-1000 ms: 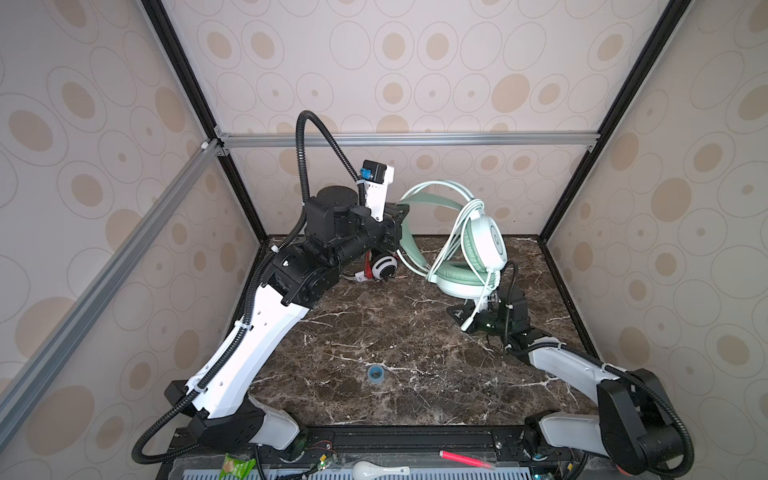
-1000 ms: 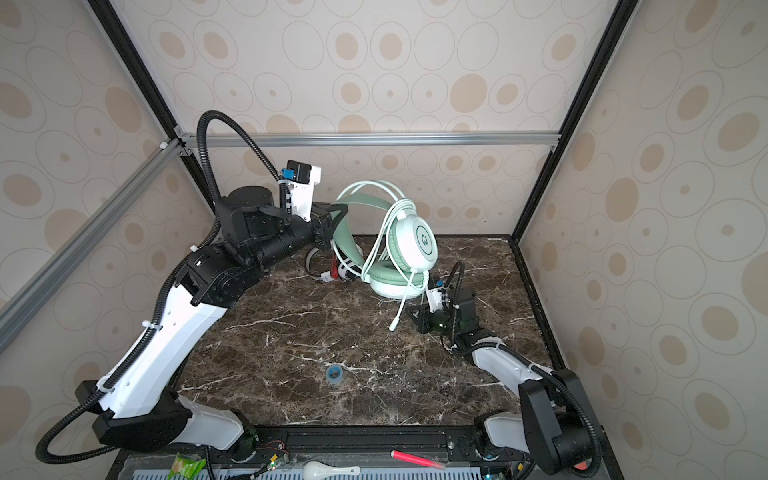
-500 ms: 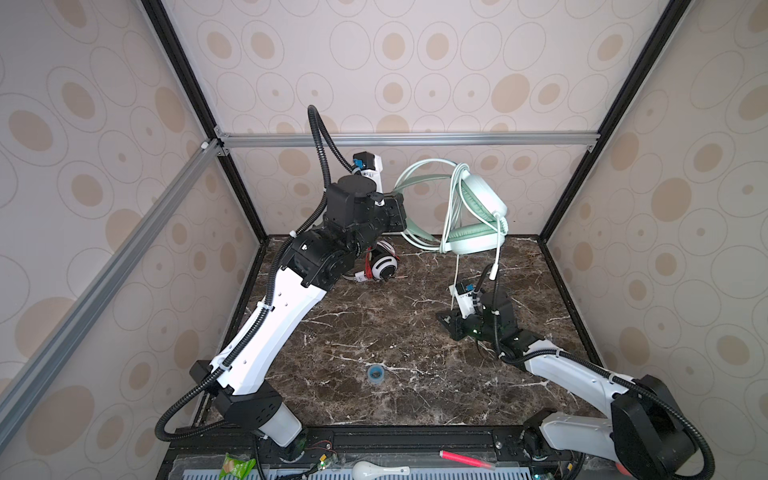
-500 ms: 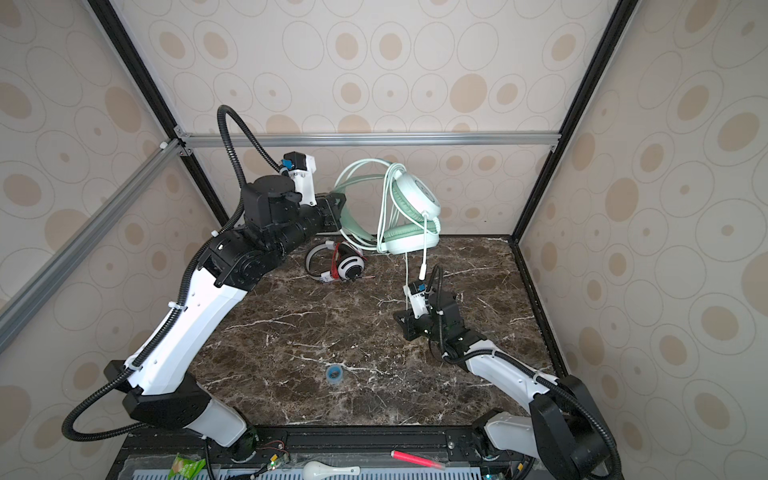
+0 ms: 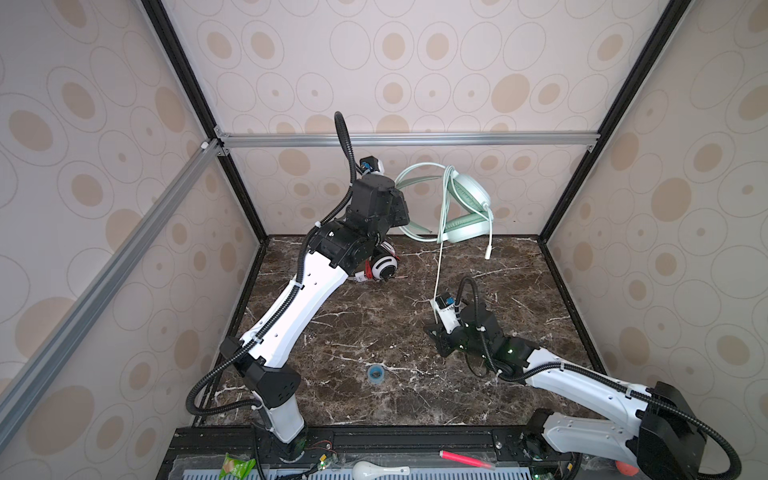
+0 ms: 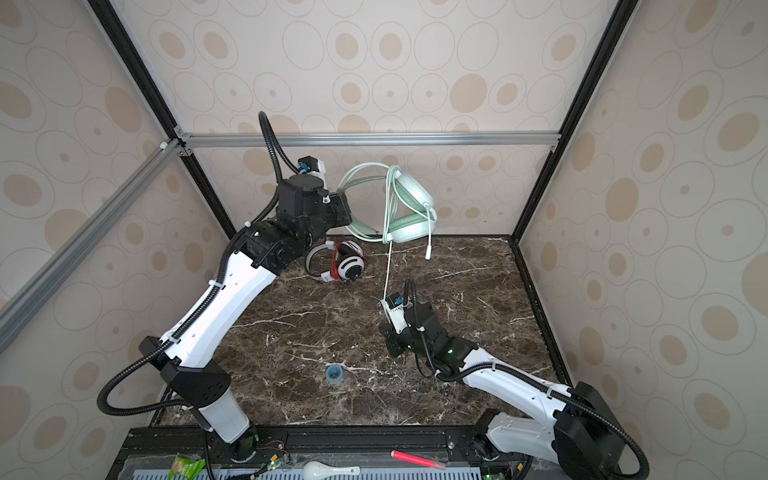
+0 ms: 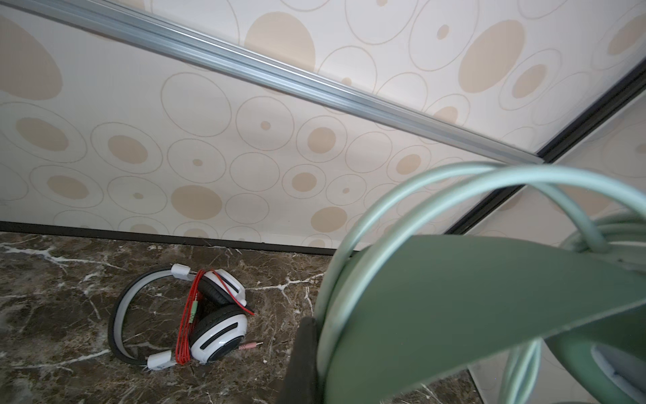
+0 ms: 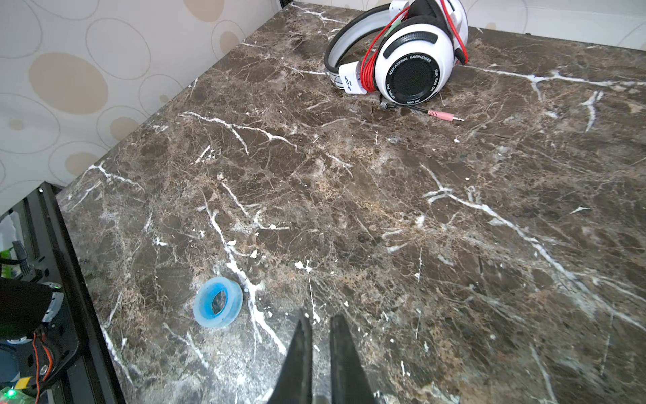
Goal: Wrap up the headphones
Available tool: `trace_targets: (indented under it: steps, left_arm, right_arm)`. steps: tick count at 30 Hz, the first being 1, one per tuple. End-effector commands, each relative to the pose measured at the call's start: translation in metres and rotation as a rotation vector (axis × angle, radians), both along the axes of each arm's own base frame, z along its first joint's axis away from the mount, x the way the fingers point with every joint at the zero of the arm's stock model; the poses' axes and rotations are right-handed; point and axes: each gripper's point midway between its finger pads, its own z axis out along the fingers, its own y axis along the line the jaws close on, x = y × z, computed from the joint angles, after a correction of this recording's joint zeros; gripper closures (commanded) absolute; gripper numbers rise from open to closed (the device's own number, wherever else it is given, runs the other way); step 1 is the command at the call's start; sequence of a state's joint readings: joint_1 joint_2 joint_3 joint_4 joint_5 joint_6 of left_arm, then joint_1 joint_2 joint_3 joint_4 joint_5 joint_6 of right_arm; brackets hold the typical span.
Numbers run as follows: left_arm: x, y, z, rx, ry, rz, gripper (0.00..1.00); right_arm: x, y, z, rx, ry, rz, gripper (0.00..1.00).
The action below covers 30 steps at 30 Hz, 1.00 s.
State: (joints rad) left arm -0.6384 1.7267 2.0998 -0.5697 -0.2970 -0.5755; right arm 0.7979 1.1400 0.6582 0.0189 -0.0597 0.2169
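Mint-green headphones [image 5: 465,208]: hung at upper centre of frame, headband clamped in the closed left jaws. Pale cord [image 5: 439,266] ran taut down to the right jaws at centre-right, which were nearly closed and apparently pinching it. Step judged: winding. The next move called for another turn around the band, kept taut.

Glossy plastic white-and-black headphones [image 8: 412,70], matt mint-green headphones [image 7: 472,297], veined marble-look tabletop [image 8: 349,210], brushed-metal rail [image 7: 279,77].

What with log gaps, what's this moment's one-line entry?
left gripper: shut on pale mint-green over-ear headphones, aloft; right gripper: shut on their pale cord; white-and-black red-corded headphones: on marble table
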Motion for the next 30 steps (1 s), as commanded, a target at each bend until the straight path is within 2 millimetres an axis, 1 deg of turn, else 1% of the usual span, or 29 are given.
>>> trace_targets:
  steps: [1, 4, 7, 9, 13, 15, 19, 23, 28, 30]
  left_arm:
    - [0.007, 0.027, 0.066, -0.139, -0.215, 0.108, 1.00]
    - [0.018, 0.030, 0.051, -0.104, -0.198, 0.135, 1.00]
    - [0.025, 0.029, 0.033, -0.058, -0.181, 0.149, 1.00]
    - [0.031, 0.028, 0.011, -0.026, -0.151, 0.160, 1.00]
    - [0.035, 0.029, -0.032, 0.035, -0.104, 0.175, 1.00]
    - [0.034, 0.030, -0.049, 0.068, -0.086, 0.177, 1.00]
    - [0.030, 0.034, -0.070, 0.132, -0.073, 0.172, 1.00]
    - [0.025, 0.032, -0.093, 0.198, -0.058, 0.127, 1.00]
    - [0.010, 0.027, -0.117, 0.263, -0.041, 0.050, 1.00]
    - [0.002, 0.024, -0.126, 0.283, -0.035, 0.003, 1.00]
  right_arm:
    - [-0.021, 0.005, -0.007, -0.069, 0.018, 0.057, 1.00]
    - [-0.036, 0.015, -0.004, -0.078, 0.021, 0.103, 1.00]
    - [-0.046, 0.023, -0.001, -0.086, 0.013, 0.130, 1.00]
    - [-0.051, 0.030, 0.001, -0.082, 0.016, 0.159, 1.00]
    - [-0.058, 0.040, 0.010, -0.107, 0.003, 0.216, 1.00]
    - [-0.057, 0.040, 0.019, -0.103, -0.020, 0.220, 1.00]
    - [-0.052, 0.041, 0.041, -0.097, -0.075, 0.218, 1.00]
    - [-0.049, 0.045, 0.067, -0.099, -0.115, 0.235, 1.00]
    - [-0.039, 0.046, 0.103, -0.104, -0.190, 0.217, 1.00]
    - [-0.032, 0.044, 0.117, -0.114, -0.212, 0.205, 1.00]
